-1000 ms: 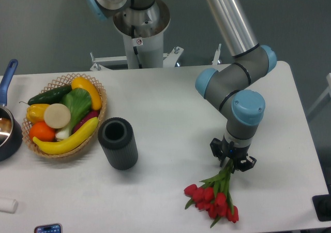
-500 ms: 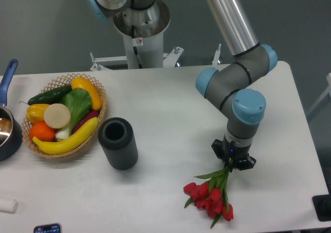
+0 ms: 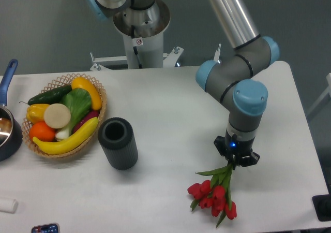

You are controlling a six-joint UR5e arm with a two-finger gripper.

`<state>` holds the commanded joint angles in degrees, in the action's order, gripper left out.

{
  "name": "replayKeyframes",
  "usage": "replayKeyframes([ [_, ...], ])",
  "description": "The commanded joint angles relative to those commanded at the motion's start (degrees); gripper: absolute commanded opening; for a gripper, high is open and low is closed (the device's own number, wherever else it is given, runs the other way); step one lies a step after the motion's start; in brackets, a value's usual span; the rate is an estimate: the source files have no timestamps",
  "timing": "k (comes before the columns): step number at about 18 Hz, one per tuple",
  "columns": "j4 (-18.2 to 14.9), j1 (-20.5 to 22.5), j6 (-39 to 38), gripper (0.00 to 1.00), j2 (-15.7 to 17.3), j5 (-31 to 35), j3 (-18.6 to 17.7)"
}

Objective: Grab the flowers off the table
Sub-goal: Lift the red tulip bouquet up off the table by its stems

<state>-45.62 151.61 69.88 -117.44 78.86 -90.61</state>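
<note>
The bunch of red tulips with green stems (image 3: 214, 194) is being gripped at its stem end by the fingers (image 3: 236, 162), its long axis trailing toward 7 o'clock over the white bench (image 3: 170, 114).

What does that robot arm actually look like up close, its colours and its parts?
The arm is a silver metal tube joined by fat grey cylindrical joints with light blue round caps. At its end sits a small black gripper showing a tiny blue light. Its base column is white and silver, with a small red-and-white sticker.

red, green-stemmed flowers (image 3: 213, 195); white table (image 3: 170, 119).
</note>
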Motion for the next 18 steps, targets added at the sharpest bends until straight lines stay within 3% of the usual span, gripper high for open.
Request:
replayKeyframes([
  [6, 0.0, 0.6, -2.3, 0.22, 6.2, -11.6, -1.6],
  [11, 0.1, 6.1, -2.4, 0.22, 12.5, -26.4, -5.5],
  [15, 0.1, 9.7, -2.2, 0.22, 12.6, -43.1, -5.7],
  [18, 0.1, 12.0, -2.3, 0.22, 12.7, -48.0, -5.7],
])
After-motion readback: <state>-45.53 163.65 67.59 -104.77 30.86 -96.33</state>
